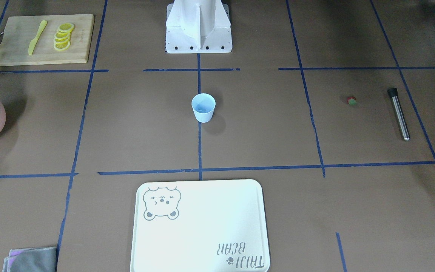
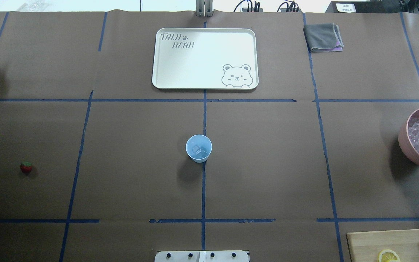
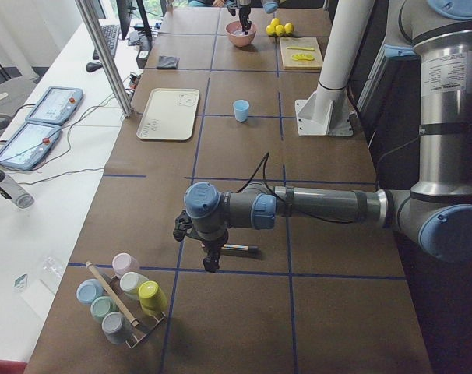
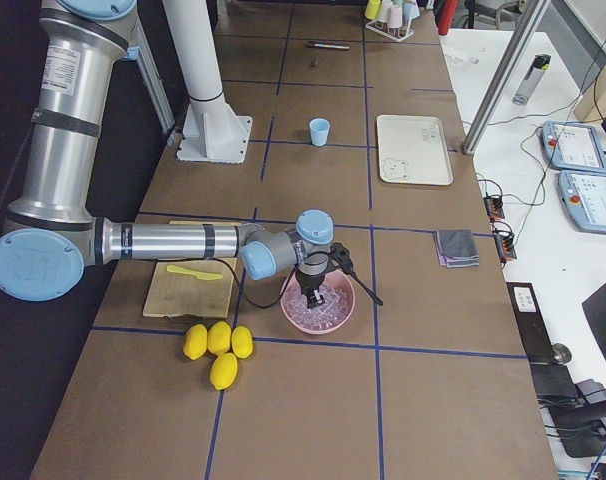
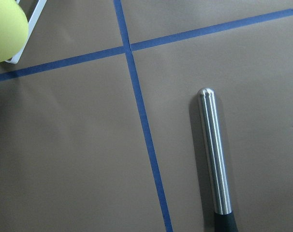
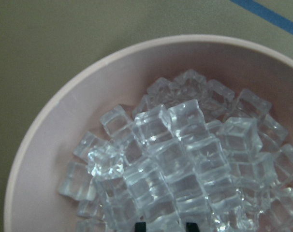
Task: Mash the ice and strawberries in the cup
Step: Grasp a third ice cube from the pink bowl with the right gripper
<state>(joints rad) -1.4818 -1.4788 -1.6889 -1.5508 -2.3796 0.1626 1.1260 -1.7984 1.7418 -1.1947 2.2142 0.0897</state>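
your brown table (image 2: 267, 163), gridded with blue tape, fills every view. the left arm (image 3: 322, 206) reaches out low over its left end. the left gripper (image 3: 210, 263) hangs just above the steel muddler (image 1: 398, 113), its fingers wide open. the right arm (image 4: 173, 242) stretches over the right end. the right gripper (image 6: 164, 226) sits down in the pink bowl (image 6: 64, 121), its two dark tips parted over the heap of cubes (image 6: 185, 159) with nothing clearly pinched between them.

the pale tray (image 2: 195, 58) with its bear print lies on the far side of the middle. the wooden board (image 1: 17, 41) is near the robot on the right, carrying lemon slices (image 1: 63, 36) and a yellow knife (image 1: 37, 37). a folded grey cloth (image 2: 323, 36) lies right of the tray.

the cup (image 1: 203, 113) stands upright at the table's centre, on the tape line, well apart from both grippers. the strawberry (image 2: 26, 167) lies on the bare table far to the left, near the muddler but not touching it. you can see the ice (image 2: 196, 149) at the bottom of the cup.
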